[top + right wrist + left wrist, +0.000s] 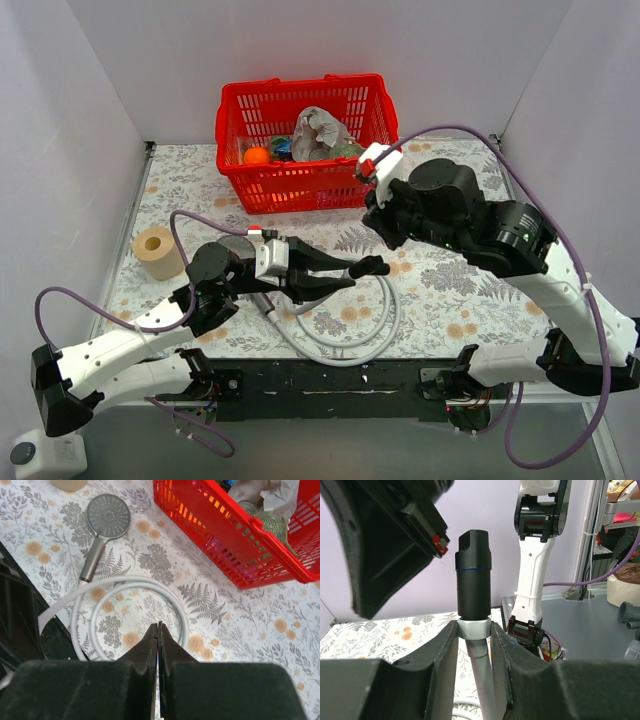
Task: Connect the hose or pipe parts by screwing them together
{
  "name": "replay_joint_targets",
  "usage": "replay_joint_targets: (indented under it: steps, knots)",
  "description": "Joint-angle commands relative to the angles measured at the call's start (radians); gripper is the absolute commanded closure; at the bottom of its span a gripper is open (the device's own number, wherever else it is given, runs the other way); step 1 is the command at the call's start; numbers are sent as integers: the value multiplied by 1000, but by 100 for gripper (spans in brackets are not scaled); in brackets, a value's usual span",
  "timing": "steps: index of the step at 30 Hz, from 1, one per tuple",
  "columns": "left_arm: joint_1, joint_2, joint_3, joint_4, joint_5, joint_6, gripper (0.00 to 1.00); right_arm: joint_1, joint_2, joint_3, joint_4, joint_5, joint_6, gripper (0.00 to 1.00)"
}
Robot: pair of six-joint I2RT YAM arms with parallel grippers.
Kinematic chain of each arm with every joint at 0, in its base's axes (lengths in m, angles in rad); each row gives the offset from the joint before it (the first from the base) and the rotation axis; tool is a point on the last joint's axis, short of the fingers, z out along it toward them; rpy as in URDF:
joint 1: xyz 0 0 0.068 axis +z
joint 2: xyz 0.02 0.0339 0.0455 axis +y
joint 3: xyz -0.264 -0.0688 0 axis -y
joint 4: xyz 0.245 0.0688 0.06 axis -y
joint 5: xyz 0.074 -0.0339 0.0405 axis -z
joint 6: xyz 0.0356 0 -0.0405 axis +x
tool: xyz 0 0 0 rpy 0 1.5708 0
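My left gripper (pixel 474 626) is shut on the metal end nut (pixel 474 629) of the light-grey hose (pixel 483 680). A black cylindrical fitting (pixel 473 575) sits directly on that nut, beyond the fingertips. In the top view the left gripper (pixel 350 275) holds this end out to the right, above the coiled hose (pixel 352 345). The shower head (pixel 108 514) lies flat on the table, disc face up, with its handle (pixel 91 562) running down to the hose (pixel 125 582). My right gripper (pixel 158 626) hangs shut and empty above the coil. In the top view the right gripper (pixel 383 222) is beyond the fitting, toward the basket.
A red basket (pixel 300 190) with several items stands at the back centre, and its wall (pixel 225 540) shows in the right wrist view. A roll of tape (pixel 157 252) sits at the left. Purple cables (pixel 190 225) loop around both arms.
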Motion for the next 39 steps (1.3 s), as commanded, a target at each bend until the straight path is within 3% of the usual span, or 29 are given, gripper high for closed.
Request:
replay_joint_targets:
  steps: [1,10,29,39]
  knots:
    - [-4,-48,52,82,-28,-6,100,-21,-89,-106,69,-36,9,99]
    - [-4,-33,44,131,-170,-6,100,-21,-192,-221,132,-178,40,99]
    - [-2,62,53,137,-366,111,100,0,-250,-252,194,-323,110,99]
    - [-4,87,65,133,-303,63,100,6,-239,-321,363,-287,121,99]
